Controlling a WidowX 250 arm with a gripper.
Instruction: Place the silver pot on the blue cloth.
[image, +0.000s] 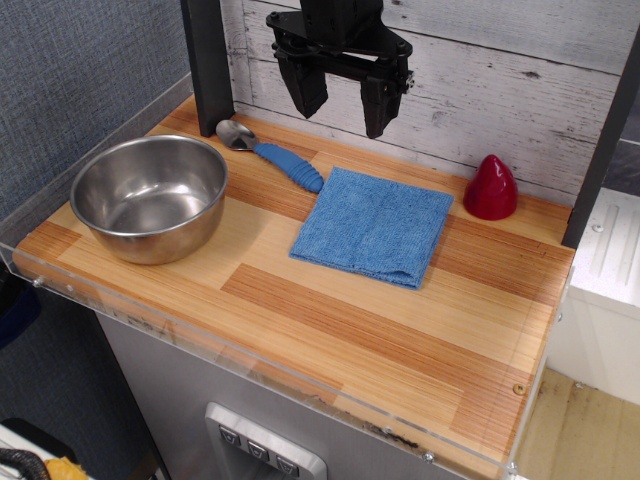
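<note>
The silver pot (150, 197) is a wide shiny steel bowl standing upright and empty at the left of the wooden tabletop. The blue cloth (373, 224) lies flat and folded at the middle, to the right of the pot and apart from it. My gripper (340, 108) is black, open and empty, hanging above the back of the table, behind the cloth and to the right of the pot.
A metal spoon with a ribbed blue handle (272, 152) lies between pot and cloth at the back. A red cone-shaped object (491, 187) stands at the back right. A black post (208, 60) rises behind the pot. The tabletop (340, 330) has a transparent rim.
</note>
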